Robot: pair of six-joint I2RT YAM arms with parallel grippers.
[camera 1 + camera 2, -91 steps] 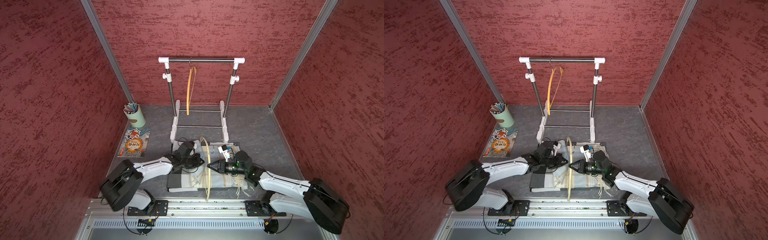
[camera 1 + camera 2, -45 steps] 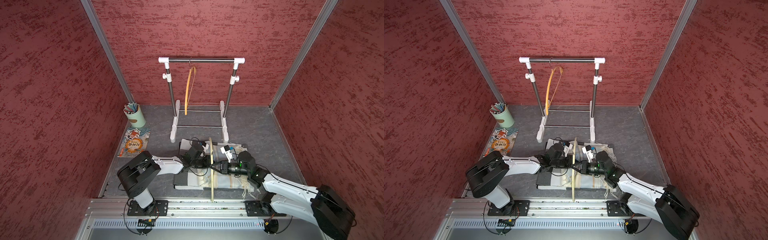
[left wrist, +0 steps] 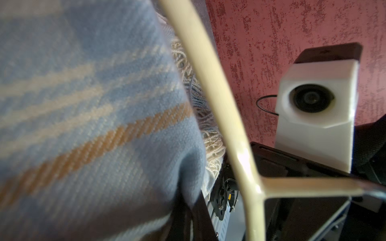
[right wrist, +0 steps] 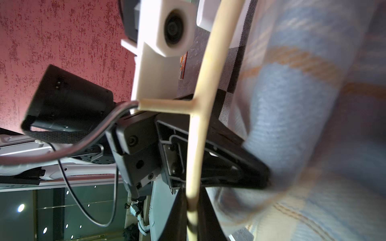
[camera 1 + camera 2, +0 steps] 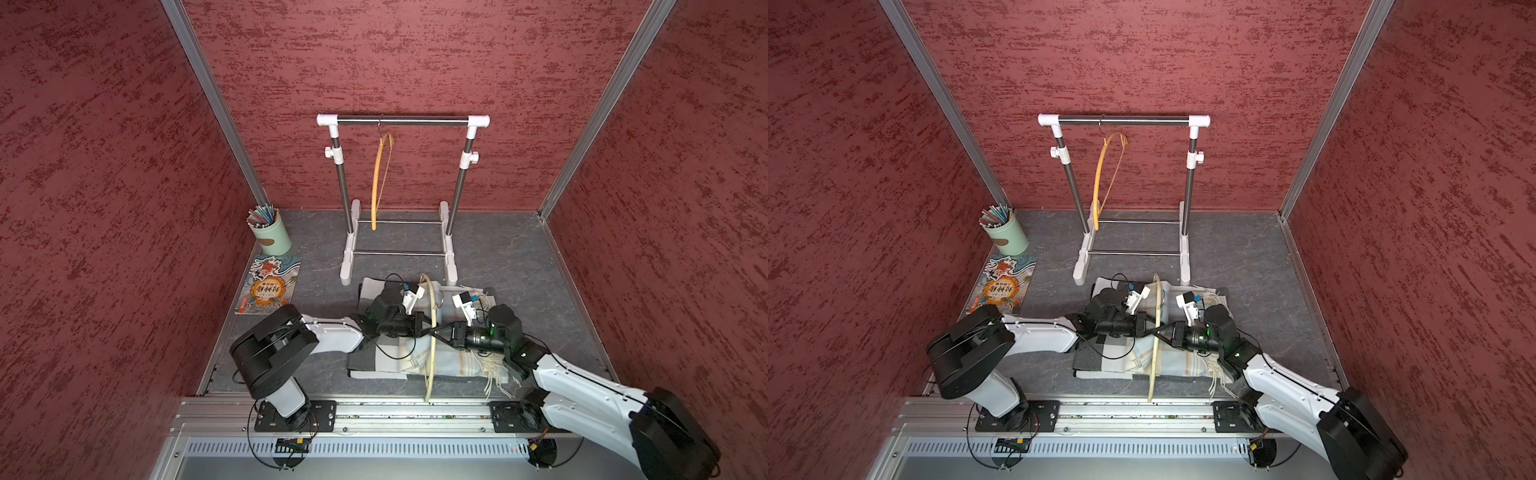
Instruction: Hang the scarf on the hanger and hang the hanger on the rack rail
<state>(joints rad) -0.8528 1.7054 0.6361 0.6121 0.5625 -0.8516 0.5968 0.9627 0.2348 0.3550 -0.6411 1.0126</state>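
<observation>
Right wrist view: the right claw (image 4: 193,212) clamps the pale wooden hanger (image 4: 206,68) on edge above the counter (image 5: 519,257), where the plaid scarf (image 4: 292,94) lies; the left claw (image 4: 264,182), closed, pinches a fold. A hard pull could slip the fabric or twist the hanger loose.

**Rack behind, scarf in front**

In both top views the rack (image 5: 401,121) stands at upper centre of the frame, on the table (image 5: 519,266), before the back wall. The rack hanger (image 5: 377,178) hangs from its bar, left of the middle. The cup (image 5: 272,237) sits in the corner left of the rack, the book (image 5: 269,286) just below it in the frame. The scarf (image 5: 453,361) lies at lower centre, below the rack's feet. Across it runs the loose hanger (image 5: 432,357), top to bottom, between the left gripper (image 5: 423,326) on its left and the right gripper (image 5: 436,331) on its right.
</observation>
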